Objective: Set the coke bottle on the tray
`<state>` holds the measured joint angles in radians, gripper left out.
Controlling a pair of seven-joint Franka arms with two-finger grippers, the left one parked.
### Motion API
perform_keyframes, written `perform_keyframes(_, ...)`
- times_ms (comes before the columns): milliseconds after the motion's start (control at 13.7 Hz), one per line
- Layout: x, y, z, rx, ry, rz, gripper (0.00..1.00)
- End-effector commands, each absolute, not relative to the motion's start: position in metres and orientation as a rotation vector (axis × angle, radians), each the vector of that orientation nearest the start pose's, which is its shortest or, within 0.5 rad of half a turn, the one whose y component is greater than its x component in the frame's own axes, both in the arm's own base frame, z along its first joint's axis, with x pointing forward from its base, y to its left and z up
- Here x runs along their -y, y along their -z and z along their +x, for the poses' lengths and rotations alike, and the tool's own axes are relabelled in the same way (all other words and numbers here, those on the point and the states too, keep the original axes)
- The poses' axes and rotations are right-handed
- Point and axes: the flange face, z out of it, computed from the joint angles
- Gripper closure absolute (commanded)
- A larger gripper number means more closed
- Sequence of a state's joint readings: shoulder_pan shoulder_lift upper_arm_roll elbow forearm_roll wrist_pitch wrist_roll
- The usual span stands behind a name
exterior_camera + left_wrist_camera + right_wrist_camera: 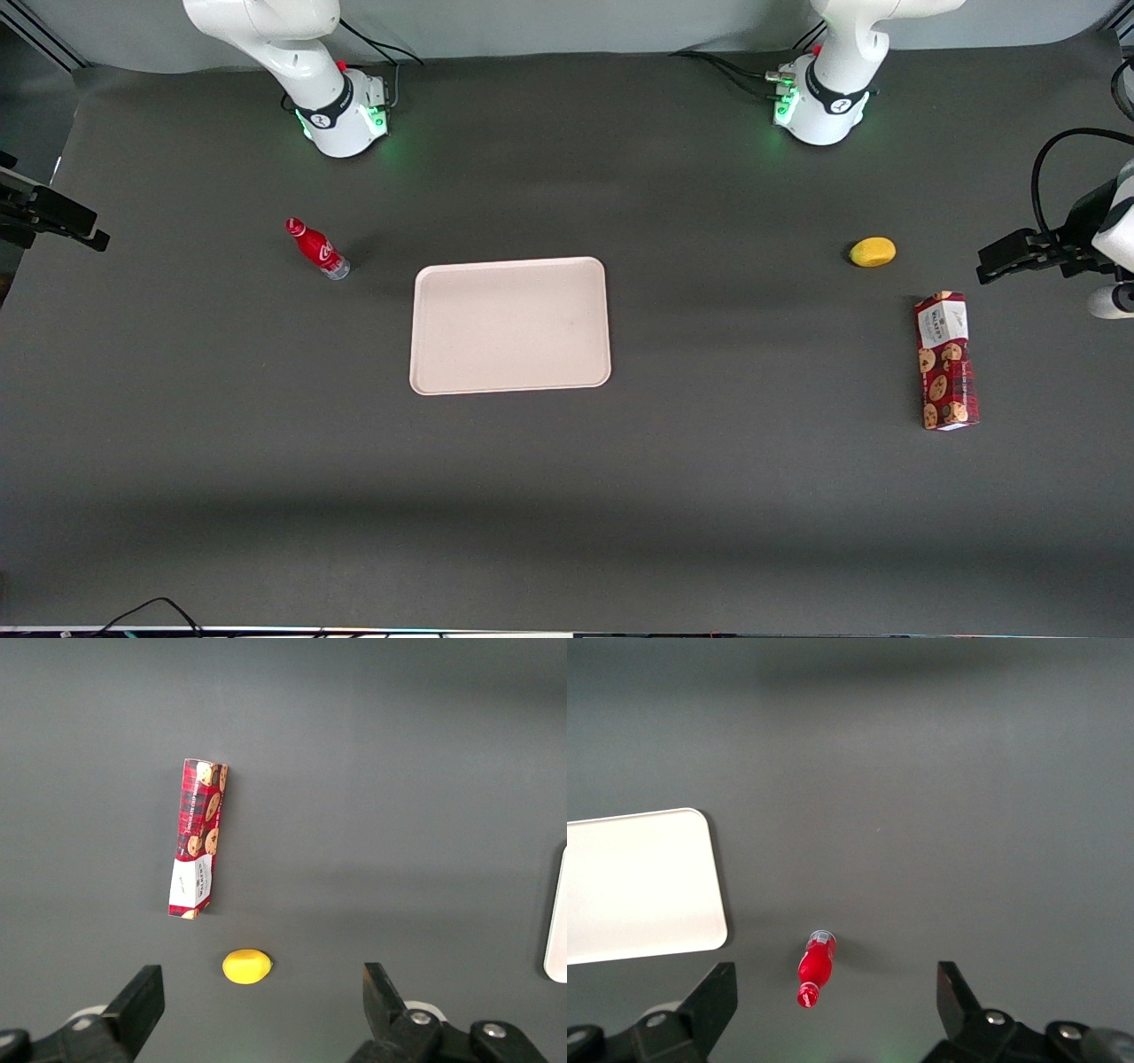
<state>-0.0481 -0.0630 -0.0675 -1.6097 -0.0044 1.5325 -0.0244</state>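
The dark grey matte worktop (pixel 567 496) carries four things, one of each. Largest is the tray (pixel 510 325), a flat pale pinkish-cream rectangle with rounded corners and a low raised rim, lying near the middle with nothing on it. Next is one long red cookie box (pixel 946 361), patterned with biscuits and a white label, lying flat toward the parked arm's end of the worktop. The single coke bottle (pixel 316 249) is slim and glossy red with a red cap, white script and a clear base. It rests on the worktop just off the tray, toward the working arm's end; it appears to stand, its long axis slanted in the front view, with its cap pointing away from the tray. Smallest is one smooth yellow lemon-like fruit (pixel 873 252), near the box. The pincer (pixel 833 1010) hangs high above the bottle, fingers spread wide, holding nothing.
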Motion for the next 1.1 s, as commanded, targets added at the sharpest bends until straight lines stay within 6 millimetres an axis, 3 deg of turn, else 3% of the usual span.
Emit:
perform_keyframes(0, 0.057, -0.640, 0.522, -0.090, -0.033, -3.153, 0.00)
perform_keyframes(220, 0.033, -0.626, 0.521, -0.028, -0.088, -3.154, 0.00)
perform_keyframes(512, 0.006, -0.583, 0.513, 0.017, -0.179, -3.141, 0.00)
perform_keyframes(732, -0.018, -0.545, 0.479, -0.003, -0.083, -3.157, 0.00)
perform_keyframes(1024, -0.018, -0.483, 0.424, -0.013, 0.023, -3.162, 0.00)
